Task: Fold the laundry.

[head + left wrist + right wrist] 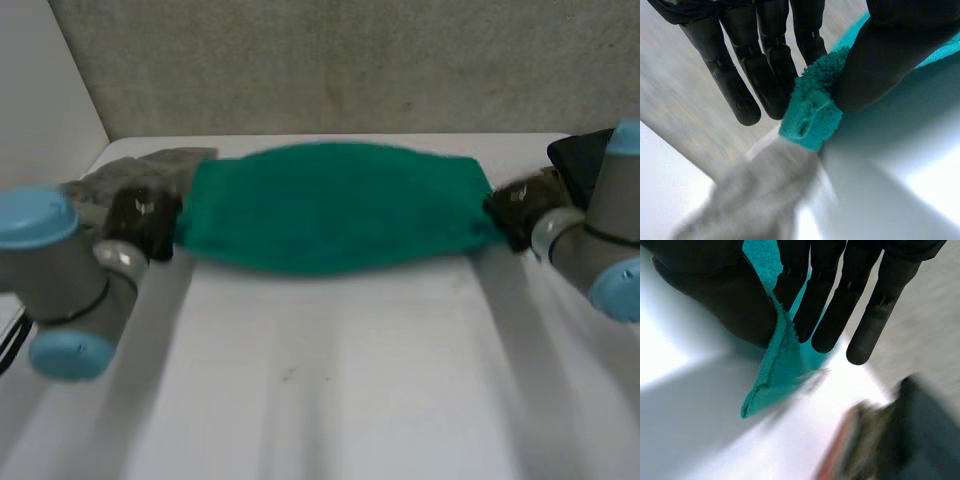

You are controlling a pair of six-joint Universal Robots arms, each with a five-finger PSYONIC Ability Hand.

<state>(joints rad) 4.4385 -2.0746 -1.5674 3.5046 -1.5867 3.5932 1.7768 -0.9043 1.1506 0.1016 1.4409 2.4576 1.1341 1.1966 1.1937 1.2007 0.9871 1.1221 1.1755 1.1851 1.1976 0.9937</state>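
Left wrist view: loop (pixel 805 125) on towel (pixel 821 82)

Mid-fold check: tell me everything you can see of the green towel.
The green towel is teal, fluffy terry-looking cloth with a stitched hem showing at its corner. It is spread wide between both hands over the white table, its near edge bowing in the middle. The left hand pinches one end between thumb and fingers; the right hand pinches the opposite end likewise.

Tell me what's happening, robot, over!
Left hand pinching one end of green towel; right hand pinching the other. Towel stretched between them. Grey cloth beside left hand.
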